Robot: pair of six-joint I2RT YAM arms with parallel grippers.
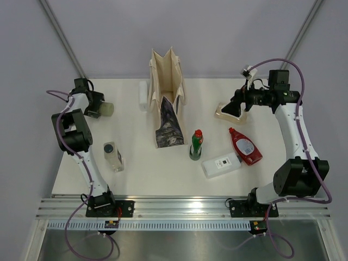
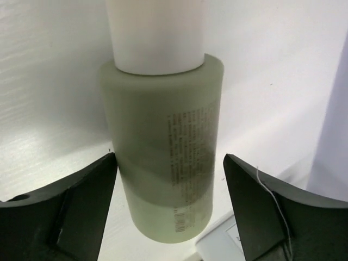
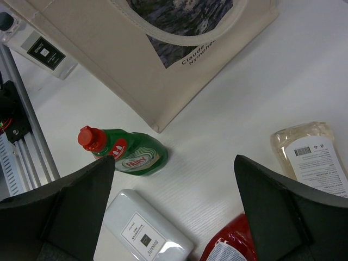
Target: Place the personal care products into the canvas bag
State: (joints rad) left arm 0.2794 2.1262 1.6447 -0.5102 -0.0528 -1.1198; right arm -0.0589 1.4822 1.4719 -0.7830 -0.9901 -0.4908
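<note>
The canvas bag (image 1: pixel 167 98) stands open mid-table, its print side showing in the right wrist view (image 3: pixel 163 60). My left gripper (image 1: pixel 98 107) is open and straddles a pale green bottle with a white cap (image 2: pixel 163 152); the left finger touches it and a narrow gap shows at the right finger. My right gripper (image 1: pixel 227 109) is open and empty, above the table beside the amber bottle (image 3: pixel 310 155). The green bottle with a red cap (image 1: pixel 196 144), the flat red bottle (image 1: pixel 244 147), the white rectangular bottle (image 1: pixel 221 164) and the clear bottle with a black cap (image 1: pixel 113 156) are on the table.
A white tube (image 1: pixel 142 95) lies just left of the bag. The aluminium rail (image 1: pixel 185 209) runs along the near table edge. Grey walls close the back and sides. The purple cables hang by both arms.
</note>
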